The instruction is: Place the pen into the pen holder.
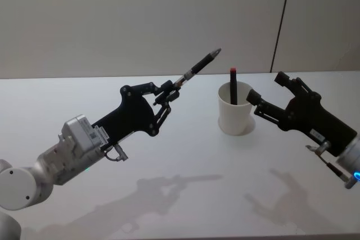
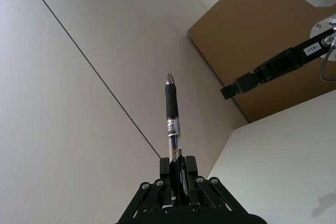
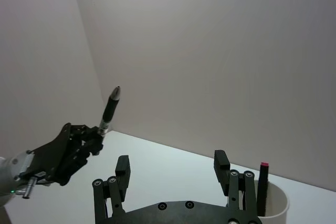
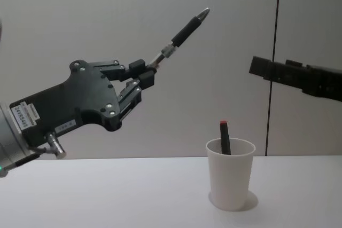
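The pen (image 1: 198, 67) is pinched at its rear end by the left tool (image 1: 169, 95), raised above the bench (image 1: 169, 195), tip aimed toward 2 o'clock. The cup (image 1: 235, 117) is seen at the pen's 5 o'clock, with a red-topped pen (image 1: 233, 85) inside. The right tool (image 1: 267, 87) is held spread at the cup's 2 o'clock.

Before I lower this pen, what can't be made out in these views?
- Black red-tipped marker: lower length hidden by the wall of the white paper cup, head and chest views.
- Black-grip clear-barrel pen: rear end buried inside the left pincer, left wrist view.
- Right pincer: cut off by the right edge, chest view.
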`<control>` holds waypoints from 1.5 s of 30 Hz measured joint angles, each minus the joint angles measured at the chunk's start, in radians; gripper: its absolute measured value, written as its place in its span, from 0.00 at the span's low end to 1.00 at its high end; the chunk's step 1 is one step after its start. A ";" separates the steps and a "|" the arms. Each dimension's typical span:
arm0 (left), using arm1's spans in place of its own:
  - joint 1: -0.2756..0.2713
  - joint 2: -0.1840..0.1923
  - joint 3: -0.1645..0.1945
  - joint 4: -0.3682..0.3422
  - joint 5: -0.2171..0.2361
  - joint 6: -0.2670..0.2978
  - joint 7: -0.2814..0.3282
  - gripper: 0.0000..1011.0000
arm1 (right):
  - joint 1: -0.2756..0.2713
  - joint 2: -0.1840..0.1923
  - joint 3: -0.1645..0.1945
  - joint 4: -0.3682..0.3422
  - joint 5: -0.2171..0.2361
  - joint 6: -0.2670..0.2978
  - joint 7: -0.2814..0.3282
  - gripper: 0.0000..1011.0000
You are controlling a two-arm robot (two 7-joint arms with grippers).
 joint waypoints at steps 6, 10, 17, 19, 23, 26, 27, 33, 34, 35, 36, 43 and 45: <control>-0.011 -0.007 0.003 0.011 -0.003 -0.003 -0.020 0.17 | 0.004 0.007 -0.004 0.004 0.030 0.001 0.043 0.99; -0.017 -0.010 0.004 0.017 -0.005 -0.004 -0.030 0.17 | 0.010 0.008 -0.010 0.009 0.051 0.005 0.068 0.99; -0.022 -0.013 0.006 0.022 -0.006 -0.005 -0.039 0.17 | 0.023 0.003 -0.020 0.020 0.075 0.014 0.087 0.99; -0.023 -0.014 0.006 0.023 -0.006 -0.005 -0.041 0.18 | 0.030 -0.001 -0.025 0.026 0.084 0.018 0.091 0.99; -0.025 -0.015 0.006 0.024 -0.007 -0.005 -0.043 0.17 | 0.042 -0.008 -0.034 0.036 0.099 0.025 0.097 0.99; -0.026 -0.016 0.006 0.025 -0.007 -0.006 -0.045 0.17 | 0.055 -0.015 -0.041 0.047 0.109 0.031 0.099 0.99; -0.026 -0.016 0.006 0.025 -0.007 -0.006 -0.046 0.17 | 0.060 -0.018 -0.044 0.053 0.114 0.034 0.100 0.99; -0.027 -0.016 0.007 0.026 -0.008 -0.006 -0.048 0.17 | 0.079 -0.028 -0.054 0.072 0.135 0.042 0.102 0.99; -0.027 -0.016 0.007 0.026 -0.008 -0.006 -0.048 0.18 | 0.083 -0.030 -0.055 0.076 0.139 0.044 0.103 0.99; -0.027 -0.016 0.007 0.027 -0.008 -0.006 -0.049 0.18 | 0.090 -0.033 -0.059 0.082 0.145 0.046 0.104 0.99; -0.027 -0.017 0.007 0.027 -0.008 -0.006 -0.049 0.17 | 0.096 -0.037 -0.061 0.088 0.152 0.049 0.105 0.99; -0.028 -0.017 0.007 0.027 -0.008 -0.006 -0.050 0.17 | 0.124 -0.051 -0.075 0.116 0.176 0.056 0.112 0.99; -0.028 -0.017 0.007 0.028 -0.008 -0.006 -0.050 0.17 | 0.130 -0.054 -0.078 0.122 0.180 0.058 0.114 0.99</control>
